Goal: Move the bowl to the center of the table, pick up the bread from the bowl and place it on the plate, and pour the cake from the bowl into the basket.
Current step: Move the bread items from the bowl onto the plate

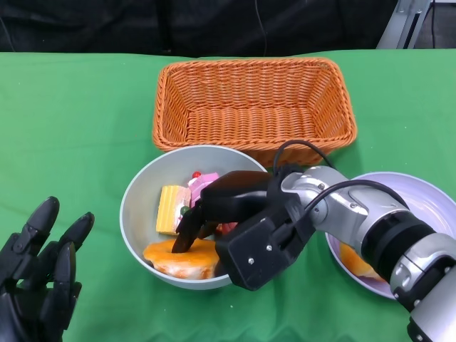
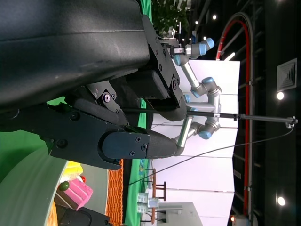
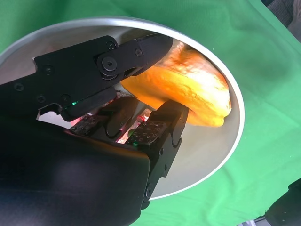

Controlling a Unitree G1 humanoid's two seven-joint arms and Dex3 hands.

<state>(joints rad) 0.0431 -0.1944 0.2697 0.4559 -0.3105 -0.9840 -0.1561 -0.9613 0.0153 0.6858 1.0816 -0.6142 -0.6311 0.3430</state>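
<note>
The grey bowl (image 1: 135, 206) stands mid-table, in front of the basket. Inside it, an orange-brown bread (image 1: 187, 260) lies at the near rim, with a yellow and pink cake (image 1: 173, 206) behind it. My right hand (image 1: 242, 221) reaches into the bowl from the right. In the right wrist view its fingers (image 3: 164, 122) are spread open at the bread (image 3: 197, 89), inside the bowl's rim (image 3: 235, 132). My left hand (image 1: 39, 274) sits at the lower left, fingers spread, holding nothing. The left wrist view shows the right hand near the cake (image 2: 77, 190).
An orange wicker basket (image 1: 253, 107) stands behind the bowl, almost touching its far rim. A pale purple plate (image 1: 427, 196) lies at the right, partly hidden by my right forearm, with an orange-brown piece (image 1: 355, 262) on it. Green cloth covers the table.
</note>
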